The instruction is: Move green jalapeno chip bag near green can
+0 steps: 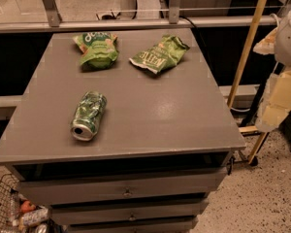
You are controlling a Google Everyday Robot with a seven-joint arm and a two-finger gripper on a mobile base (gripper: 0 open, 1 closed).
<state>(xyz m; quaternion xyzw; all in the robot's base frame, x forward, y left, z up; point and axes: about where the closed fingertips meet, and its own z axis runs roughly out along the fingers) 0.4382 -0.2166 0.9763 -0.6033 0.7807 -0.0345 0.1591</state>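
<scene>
We see the gripper (pixel 280 98) as a pale blurred shape at the right edge, off the grey cabinet top (pixel 160 115); parted or closed, we cannot tell. The flat wrinkly light-green foil chip bag (pixel 158 55) lies well left of it, towards the back. The dented shiny green metal can (pixel 88 115) lies on its side farther left, well apart from that bag. A puffier green bag (pixel 98 48) sits near the flat one's far side

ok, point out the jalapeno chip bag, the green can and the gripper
green jalapeno chip bag (pixel 158 55), camera view, on its white lettering.
green can (pixel 89 114), camera view, middle of its dented side.
gripper (pixel 275 109), camera view, its pale lower part at the picture's right edge.
</scene>
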